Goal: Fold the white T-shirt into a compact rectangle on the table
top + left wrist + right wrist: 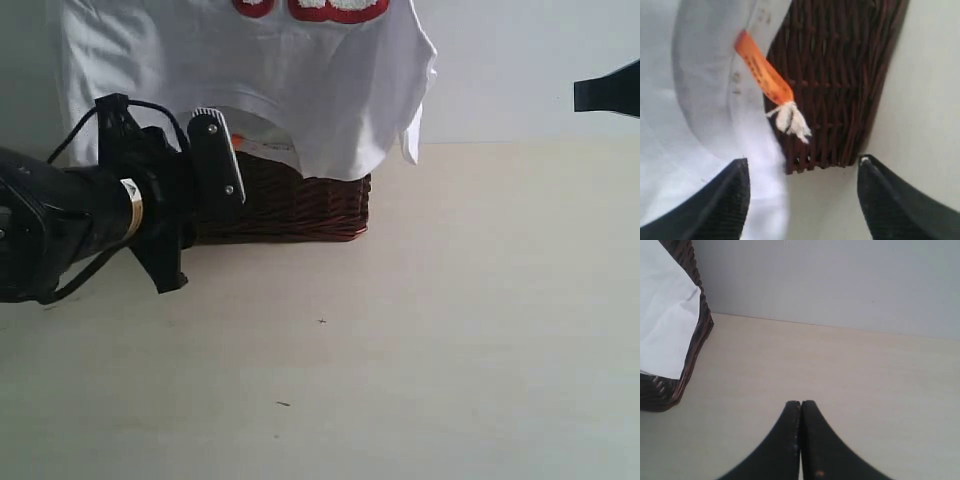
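The white T-shirt point(300, 80) lies draped over a dark wicker basket point(310, 205) in the upper middle of the exterior view. Its cloth spills down the basket's front, and red lettering shows at the top edge. The basket stands on the pale bench point(450, 330). The left hand point(802, 167), at centre left, is open just beside the collar and the orange neck tag point(762, 70), gripping nothing. The right hand point(800, 405) is closed and empty at the upper right edge, well apart from the shirt.
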Robot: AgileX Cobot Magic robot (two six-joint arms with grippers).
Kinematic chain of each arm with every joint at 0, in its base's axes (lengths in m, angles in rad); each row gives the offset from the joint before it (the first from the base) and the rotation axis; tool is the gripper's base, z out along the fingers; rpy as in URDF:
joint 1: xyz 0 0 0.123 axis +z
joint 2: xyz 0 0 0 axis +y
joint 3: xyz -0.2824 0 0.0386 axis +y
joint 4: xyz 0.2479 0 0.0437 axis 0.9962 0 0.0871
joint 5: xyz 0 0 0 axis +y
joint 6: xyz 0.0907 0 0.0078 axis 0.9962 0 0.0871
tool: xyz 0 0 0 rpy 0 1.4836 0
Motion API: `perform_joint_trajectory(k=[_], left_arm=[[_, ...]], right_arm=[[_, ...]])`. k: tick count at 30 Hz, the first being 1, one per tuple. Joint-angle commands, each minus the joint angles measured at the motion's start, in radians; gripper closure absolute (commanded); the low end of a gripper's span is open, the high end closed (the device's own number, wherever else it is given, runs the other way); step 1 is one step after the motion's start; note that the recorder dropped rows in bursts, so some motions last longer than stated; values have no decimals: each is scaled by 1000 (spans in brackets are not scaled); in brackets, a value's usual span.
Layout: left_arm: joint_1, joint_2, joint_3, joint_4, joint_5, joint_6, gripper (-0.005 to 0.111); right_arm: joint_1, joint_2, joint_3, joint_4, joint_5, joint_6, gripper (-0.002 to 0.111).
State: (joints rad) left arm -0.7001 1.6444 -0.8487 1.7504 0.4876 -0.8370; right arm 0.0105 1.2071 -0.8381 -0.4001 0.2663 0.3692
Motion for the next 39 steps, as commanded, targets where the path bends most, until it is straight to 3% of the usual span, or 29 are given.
perform_joint_trajectory(k=[1,6,14,16,20,25,30,36,39], left_arm=[[1,-12,-11,-6,119,-8,50],[48,-1,-5,-6,19,-88,50],[52,79,0,-6,6,-79,47],[52,107,-4,-6,32,-79,47],[52,153,-44,-6,207,-95,47],[52,153,-85,-6,248,-143,48],[52,154,-97,-6,218,-147,67],[52,155,-97,-6,218,-136,107],[52,151,-97,-6,218,-133,107]], right_arm=[[2,2,-6,4,-8,-9,108],[2,2,-6,8,5,-9,108],[2,2,-6,8,3,-9,108],[2,2,-6,8,1,-9,108],[2,2,-6,8,-1,-9,108],[2,2,-6,8,-3,-9,108],[2,2,-6,8,-5,-9,108],[2,2,-6,8,-5,-9,108],[2,2,-6,8,-5,-9,108]])
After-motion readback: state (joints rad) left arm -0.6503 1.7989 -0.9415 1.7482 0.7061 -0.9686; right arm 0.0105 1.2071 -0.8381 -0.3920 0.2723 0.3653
